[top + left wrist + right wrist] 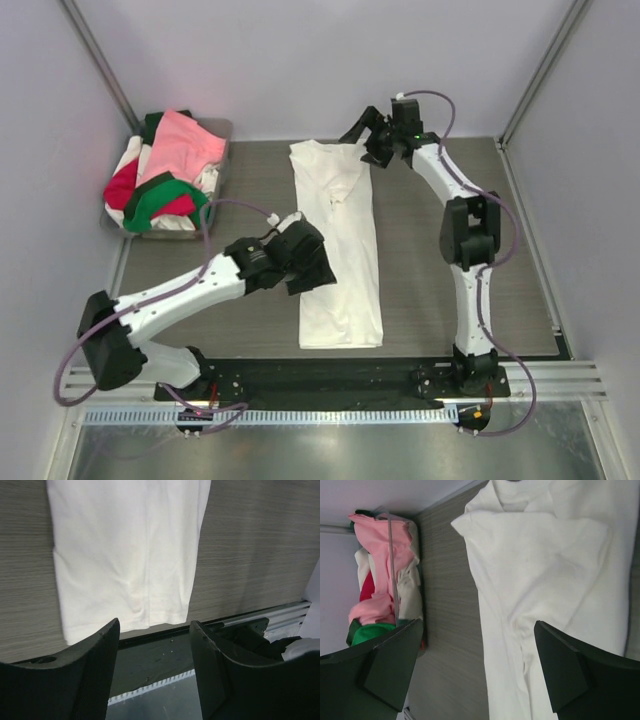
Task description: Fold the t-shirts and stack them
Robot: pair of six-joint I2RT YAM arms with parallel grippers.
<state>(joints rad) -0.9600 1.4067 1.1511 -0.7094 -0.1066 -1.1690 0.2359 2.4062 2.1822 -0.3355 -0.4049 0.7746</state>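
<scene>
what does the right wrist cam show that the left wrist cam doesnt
Only right wrist: the pile of coloured t-shirts and the collar end of the white t-shirt, with a folded-in sleeve. Only left wrist: that shirt's bottom hem and the metal rail at the near edge. Both: the white t-shirt flat on the table, behind an open, empty gripper: the right gripper or the left gripper.

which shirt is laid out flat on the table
The white t-shirt lying as a long strip mid-table; the pink, red and green t-shirts are heaped in the tray at far left.
</scene>
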